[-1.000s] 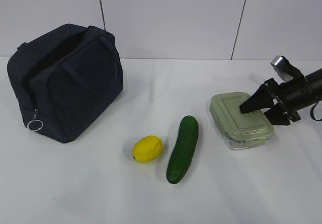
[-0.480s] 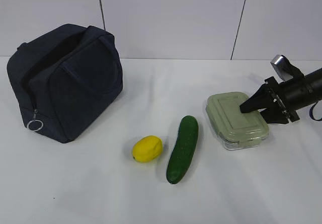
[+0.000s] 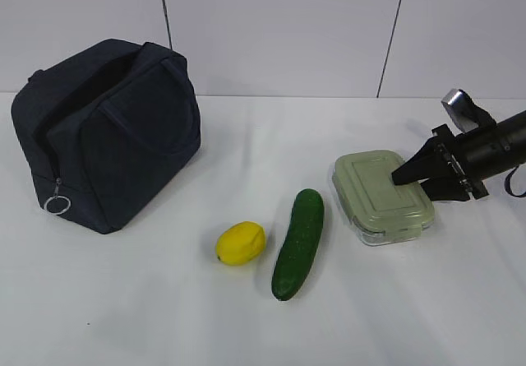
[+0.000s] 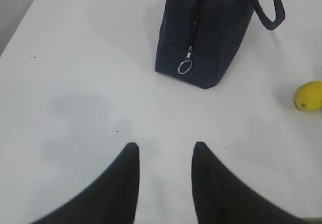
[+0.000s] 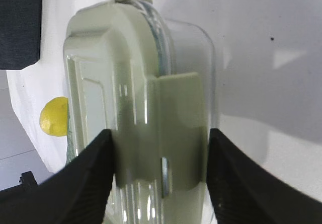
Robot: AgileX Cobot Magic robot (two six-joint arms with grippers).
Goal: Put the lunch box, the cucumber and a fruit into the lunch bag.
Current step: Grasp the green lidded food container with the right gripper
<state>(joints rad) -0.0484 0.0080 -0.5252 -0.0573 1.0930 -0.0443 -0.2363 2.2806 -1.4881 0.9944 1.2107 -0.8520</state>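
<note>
Lunch bag [image 3: 107, 132] stands far left of the right gripper [image 3: 419, 177], top apparently unzipped, though its mouth is hard to judge. Next come the fruit [image 3: 241, 243], the cucumber [image 3: 299, 243], then the lunch box [image 3: 382, 195], straddled by spread fingers [image 5: 85, 176]. The left gripper [image 4: 163, 171] hangs open. The smooth lid may slip on closing.

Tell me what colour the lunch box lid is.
Pale sage green, over a clear base; the lunch box shows best in the right wrist view.
</note>
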